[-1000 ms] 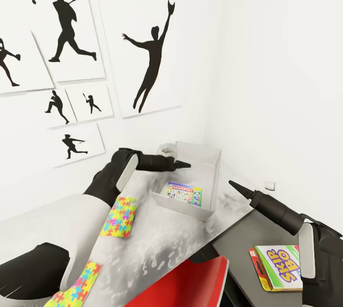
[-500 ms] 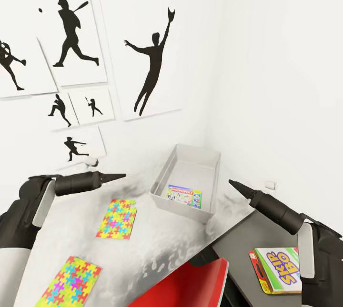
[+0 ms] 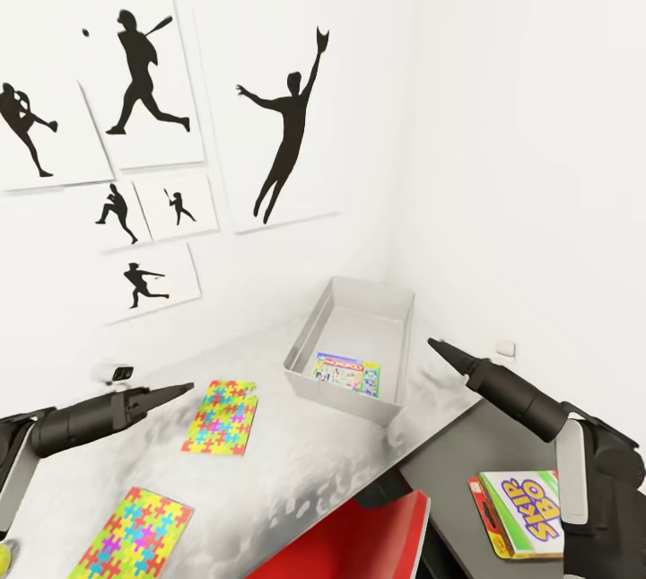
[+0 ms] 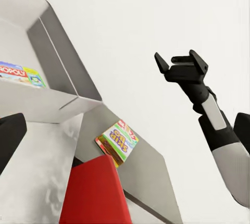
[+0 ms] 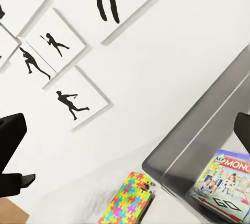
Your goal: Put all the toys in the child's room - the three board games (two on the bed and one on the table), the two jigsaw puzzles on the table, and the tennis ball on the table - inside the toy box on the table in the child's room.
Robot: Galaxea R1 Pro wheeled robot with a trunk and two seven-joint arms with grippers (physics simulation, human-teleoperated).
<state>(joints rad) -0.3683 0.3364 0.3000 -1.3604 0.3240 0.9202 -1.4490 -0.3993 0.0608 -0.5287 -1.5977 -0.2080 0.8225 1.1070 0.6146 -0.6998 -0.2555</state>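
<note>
Two jigsaw puzzles (image 3: 220, 417) lying on the desk (image 3: 305, 471) | Monopoly box (image 3: 346, 374) sitting in toy box (image 3: 305, 346) | left tool (image 3: 184, 390), right tool (image 4: 179, 62) both hanging empty, jaws parted | SKIP-BO box (image 3: 529, 512) resting on lower wing

Grey toy box (image 3: 354, 314), multicoloured jigsaw puzzles (image 3: 221, 417), red chair (image 3: 354, 539)
</note>
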